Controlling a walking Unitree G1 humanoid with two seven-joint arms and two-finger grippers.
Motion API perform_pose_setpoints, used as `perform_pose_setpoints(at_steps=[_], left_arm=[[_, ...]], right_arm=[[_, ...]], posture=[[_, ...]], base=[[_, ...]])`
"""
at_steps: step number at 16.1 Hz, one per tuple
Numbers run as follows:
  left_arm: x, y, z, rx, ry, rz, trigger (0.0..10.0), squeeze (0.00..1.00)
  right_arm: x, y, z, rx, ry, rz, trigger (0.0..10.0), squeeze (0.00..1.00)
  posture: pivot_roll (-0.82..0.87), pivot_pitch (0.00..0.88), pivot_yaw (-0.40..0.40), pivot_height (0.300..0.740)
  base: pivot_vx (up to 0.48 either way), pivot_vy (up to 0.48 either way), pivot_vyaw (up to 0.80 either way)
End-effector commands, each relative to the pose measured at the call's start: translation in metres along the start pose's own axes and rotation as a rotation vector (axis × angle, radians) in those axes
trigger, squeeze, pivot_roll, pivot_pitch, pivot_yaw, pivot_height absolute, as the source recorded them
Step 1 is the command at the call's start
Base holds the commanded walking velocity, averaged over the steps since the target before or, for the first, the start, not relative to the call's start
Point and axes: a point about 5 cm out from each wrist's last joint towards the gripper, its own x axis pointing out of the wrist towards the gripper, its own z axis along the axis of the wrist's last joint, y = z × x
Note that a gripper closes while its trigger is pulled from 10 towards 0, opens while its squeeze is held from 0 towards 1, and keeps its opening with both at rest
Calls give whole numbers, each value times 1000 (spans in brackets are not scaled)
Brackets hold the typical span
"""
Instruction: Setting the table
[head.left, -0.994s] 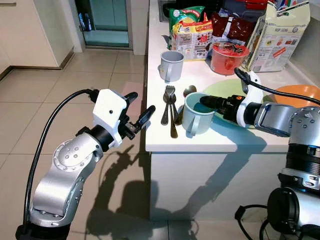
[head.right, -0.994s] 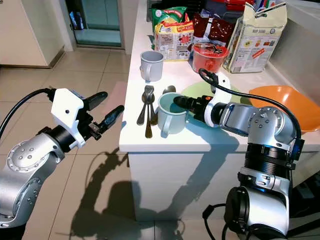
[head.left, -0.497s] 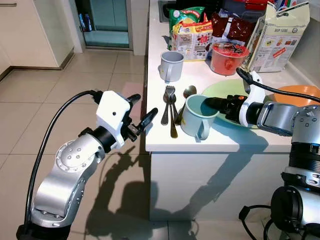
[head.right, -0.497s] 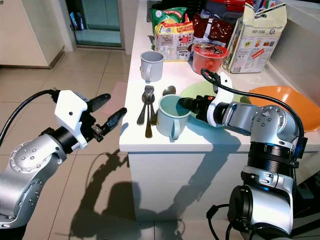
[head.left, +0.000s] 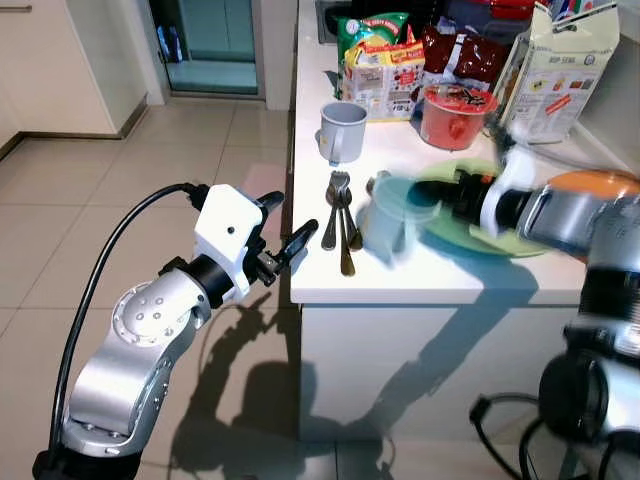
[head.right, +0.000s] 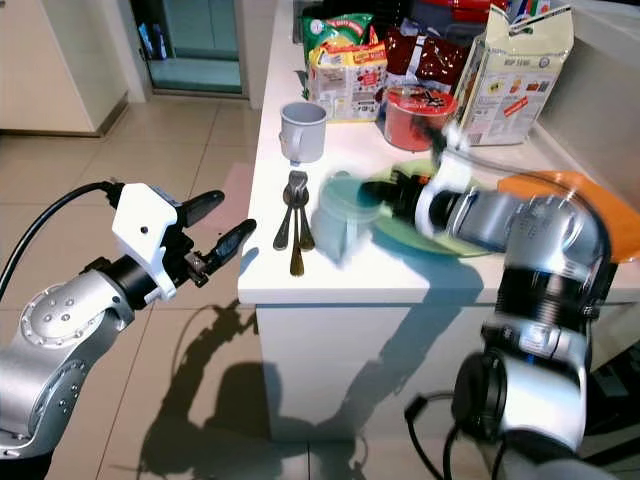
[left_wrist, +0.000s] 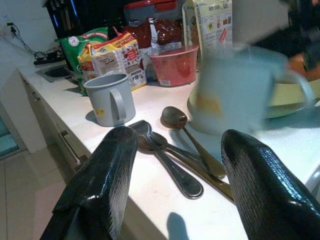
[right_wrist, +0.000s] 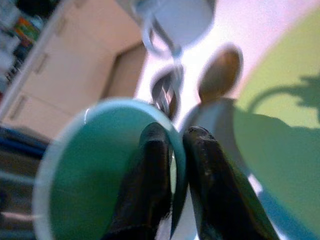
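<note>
Teal and blurred, the mug (head.left: 395, 213) is now off the bench (head.left: 420, 280): the right hand (right_wrist: 172, 150) has pinched its rim, one finger inside and one outside, and raised it, where half a second ago it stood tilted on the white top beside the cutlery (head.left: 340, 225). The smear across the mug and the right forearm in both eye views says the arm is moving fast, and the mug's outline sits slightly nearer the green plate (head.left: 470, 235) than before. In the left wrist view it hangs to the right of the spoon's (left_wrist: 175, 117) bowl, with no firm shadow contact under it that I can make out.

The left hand (head.left: 280, 235) has crept a little closer to the bench edge over the past second, its fingers (left_wrist: 100, 175) spread wide and holding nothing, pointed at the cutlery. The grey mug (head.left: 342, 130) farther back and the red bowl (head.left: 458, 115) have not shifted, nor has the orange bowl (head.right: 600, 205) at the far right.

For the task, I judge this to be the carry stage: the mug is picked and on its way to a place setting, probably near the plate. The rim pinch is a thin hold on a swinging mug, so a slip or a knock against the plate is the risk.
</note>
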Motion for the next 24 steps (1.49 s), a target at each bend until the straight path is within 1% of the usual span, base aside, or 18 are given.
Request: perform_pose_setpoints(at_steps=[1,3,4,5,6,7,8,9,10,11,12,14,15,16,17,21,24], left_arm=[[-1,-4,3,20,-8,-22,10000,0],[-1,-4,3,19,-10,-22,10000,0],[-1,-4,4,20,-12,-22,10000,0],[-1,-4,4,20,-12,-21,10000,0],[-1,-4,4,19,-12,-21,10000,0],[-1,-5,3,16,-11,-25,10000,0],[-1,-5,3,16,-11,-25,10000,0],[0,-7,3,13,-12,-31,10000,0],[1,-7,3,12,-14,-34,10000,0],[1,-7,3,12,-14,-35,10000,0],[1,-7,3,13,-14,-35,10000,0],[1,-7,3,15,-13,-34,10000,0],[0,-6,3,16,-13,-32,10000,0],[0,-6,3,16,-12,-31,10000,0],[0,-6,3,16,-12,-30,10000,0],[0,-6,3,14,-10,-32,10000,0],[0,-5,3,13,-5,-31,10000,0]], right_arm=[[-10,-9,20,2,-92,-41,0,0],[-14,-14,27,-1,-118,-65,0,0],[-20,-20,33,-4,-138,-93,0,0],[-24,-27,36,-20,-143,-140,0,0],[-28,-36,37,-72,-137,-219,0,0],[-32,-48,37,-100,-135,-293,0,0],[-32,-48,37,-100,-135,-293,0,0],[-35,-57,37,-94,-145,-334,0,0],[-36,-63,38,-84,-160,-360,0,0],[-35,-66,37,-83,-161,-372,8078,0],[-34,-68,36,-89,-157,-380,10000,0],[-32,-71,34,-91,-153,-402,10000,0],[-32,-75,34,-88,-170,-427,10000,0],[-32,-77,35,-87,-182,-434,10000,541],[-32,-79,37,-85,-199,-448,10000,1000],[-33,-83,41,-52,-241,-468,10000,1000],[-30,-80,45,-30,-279,-428,10000,1000]], posture=[[28,0,-55,740],[27,0,-56,740],[29,0,-59,740],[29,0,-59,740],[25,0,-58,740],[25,0,-58,740],[25,0,-58,740],[25,0,-58,740],[19,0,-52,740],[19,0,-52,740],[19,0,-52,740],[26,0,-53,740],[27,0,-52,740],[27,0,-52,740],[26,0,-51,740],[26,0,-50,740],[27,0,-49,740]], base=[[0,0,0],[0,0,0],[0,0,0],[0,0,0],[0,0,0],[0,0,0],[0,0,0],[0,0,0],[0,0,0],[0,0,0],[0,0,0],[0,0,0],[0,0,0],[0,0,0],[0,0,0],[0,0,0],[0,0,0]])
